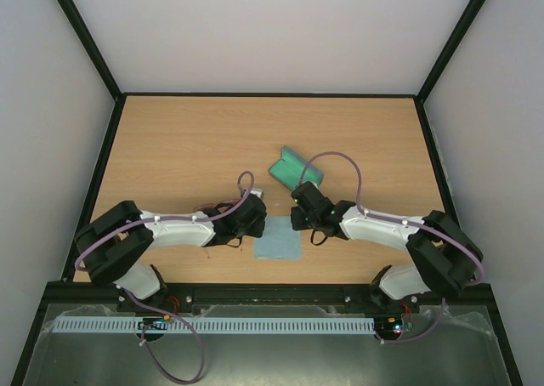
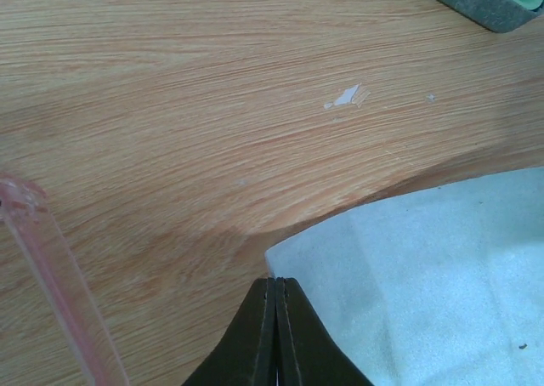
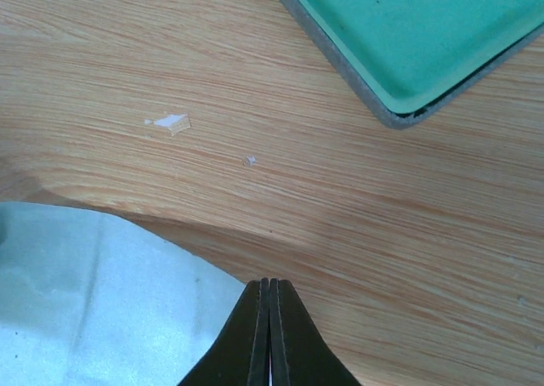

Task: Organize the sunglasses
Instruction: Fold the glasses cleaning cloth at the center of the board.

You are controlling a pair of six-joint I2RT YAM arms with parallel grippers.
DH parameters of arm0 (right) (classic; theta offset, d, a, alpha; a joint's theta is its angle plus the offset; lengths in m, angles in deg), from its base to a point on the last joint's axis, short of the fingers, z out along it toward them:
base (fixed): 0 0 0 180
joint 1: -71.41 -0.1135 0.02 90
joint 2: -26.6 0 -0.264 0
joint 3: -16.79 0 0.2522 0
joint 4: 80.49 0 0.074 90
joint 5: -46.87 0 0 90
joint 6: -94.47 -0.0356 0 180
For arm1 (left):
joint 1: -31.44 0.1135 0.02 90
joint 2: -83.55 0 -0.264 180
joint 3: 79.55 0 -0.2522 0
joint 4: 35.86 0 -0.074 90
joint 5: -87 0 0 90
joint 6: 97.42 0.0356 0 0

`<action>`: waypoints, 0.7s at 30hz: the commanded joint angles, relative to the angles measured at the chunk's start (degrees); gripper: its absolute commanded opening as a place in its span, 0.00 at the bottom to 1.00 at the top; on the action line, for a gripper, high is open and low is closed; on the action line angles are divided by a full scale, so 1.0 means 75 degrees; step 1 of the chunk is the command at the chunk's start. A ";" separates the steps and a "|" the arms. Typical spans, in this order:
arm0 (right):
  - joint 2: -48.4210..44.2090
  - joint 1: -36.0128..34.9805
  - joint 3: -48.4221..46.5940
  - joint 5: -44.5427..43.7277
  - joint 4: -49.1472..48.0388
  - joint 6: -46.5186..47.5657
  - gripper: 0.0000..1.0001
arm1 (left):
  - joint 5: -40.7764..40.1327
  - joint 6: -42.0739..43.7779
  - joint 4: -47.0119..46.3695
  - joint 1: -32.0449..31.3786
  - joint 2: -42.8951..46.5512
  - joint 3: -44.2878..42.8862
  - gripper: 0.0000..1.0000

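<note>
White-shelled arms with black joints, looping lilac cables, black jaws.

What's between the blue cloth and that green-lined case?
Between cloth and case, just bare wood with a small white chip; both wrist views show it.

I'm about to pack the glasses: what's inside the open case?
The case shows bare green lining, nothing lying on it. A cable crosses one end, hiding a little.

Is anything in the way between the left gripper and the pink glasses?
No. In the left wrist view only bare wooden table lies between the shut left gripper and the long arm of the thin pink translucent sunglasses. That gripper seems to pinch a corner of the light blue square cloth.
</note>
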State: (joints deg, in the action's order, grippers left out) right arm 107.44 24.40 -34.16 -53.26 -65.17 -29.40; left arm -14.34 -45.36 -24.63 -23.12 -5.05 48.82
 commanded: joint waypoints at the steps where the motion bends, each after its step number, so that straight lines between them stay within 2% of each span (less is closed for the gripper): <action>1: -0.0220 -0.0069 0.0243 -0.0022 0.0403 -0.0097 0.01 | 0.0069 -0.0026 -0.0038 0.0027 0.0275 0.0191 0.03; 21: -0.0901 -0.0309 0.0608 0.0108 0.0538 -0.0301 0.01 | -0.0177 -0.0259 0.0127 -0.0308 0.0855 0.0462 0.02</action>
State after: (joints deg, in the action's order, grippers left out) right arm 102.22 23.01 -30.60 -52.56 -63.96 -30.80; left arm -14.07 -46.43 -24.45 -24.50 -0.74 51.33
